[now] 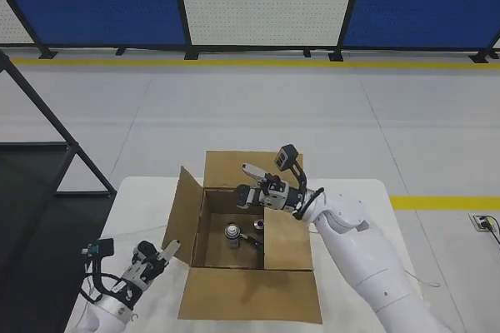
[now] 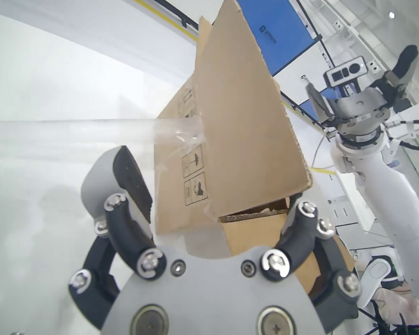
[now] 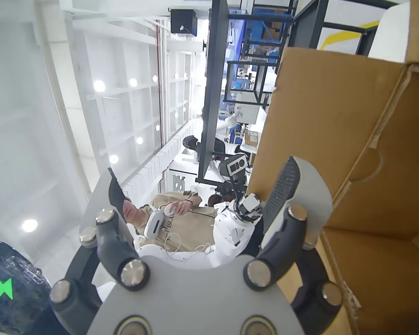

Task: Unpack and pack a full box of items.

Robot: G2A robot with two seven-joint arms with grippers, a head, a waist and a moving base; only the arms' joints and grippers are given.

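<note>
An open cardboard box (image 1: 233, 212) stands on the white table (image 1: 137, 200) with all its flaps but the right one spread. Inside it sit a small silver can (image 1: 232, 234) and a dark small item (image 1: 255, 226). My right gripper (image 1: 246, 185) hangs open and empty over the box's far side, well above the rim; the right wrist view shows the gripper (image 3: 202, 190) above the box's inner wall (image 3: 321, 123). My left gripper (image 1: 158, 250) is open at the table's near left, just short of the left flap (image 1: 183, 216). In the left wrist view the gripper (image 2: 213, 190) has that flap's corner (image 2: 251, 148) between its fingers, apart from both.
The near flap (image 1: 250, 295) lies flat towards the table's front edge, and the right flap (image 1: 287, 241) folds partly over the box. A strip of clear tape (image 2: 174, 130) hangs off the box's side. A dark frame (image 1: 42, 133) stands left of the table.
</note>
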